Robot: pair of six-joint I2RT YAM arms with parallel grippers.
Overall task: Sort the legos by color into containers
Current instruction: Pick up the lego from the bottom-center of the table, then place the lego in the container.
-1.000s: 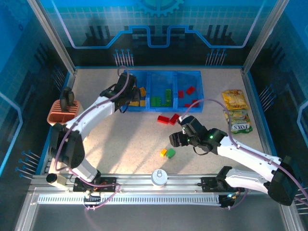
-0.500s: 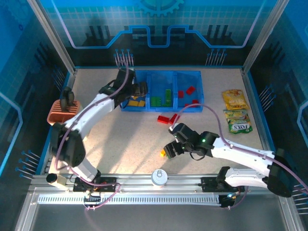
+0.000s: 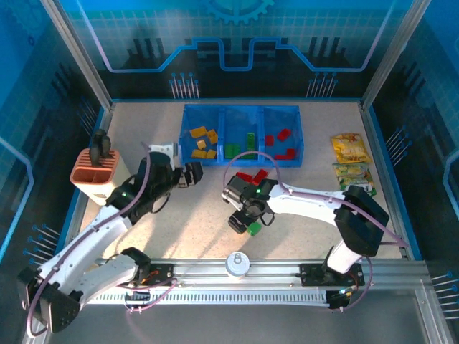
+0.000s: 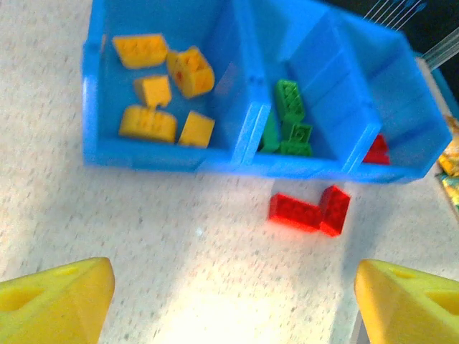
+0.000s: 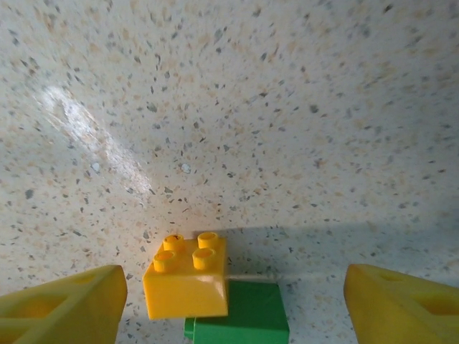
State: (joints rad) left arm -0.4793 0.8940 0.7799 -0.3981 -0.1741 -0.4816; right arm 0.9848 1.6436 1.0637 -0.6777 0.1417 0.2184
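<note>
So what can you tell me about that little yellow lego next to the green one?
The yellow lego is a small square brick of shiny plastic with four round studs on top. It sits upright on the speckled table, against a green lego. The right gripper hangs open over it, one finger on each side, neither touching.

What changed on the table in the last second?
The left gripper drew back from the blue tray, away from its left compartment, and is now open and empty. The right gripper swung left over the yellow brick and green brick, open, with a finger on either side, not gripping. The tray, the red bricks on the table and both loose bricks stayed put.
</note>
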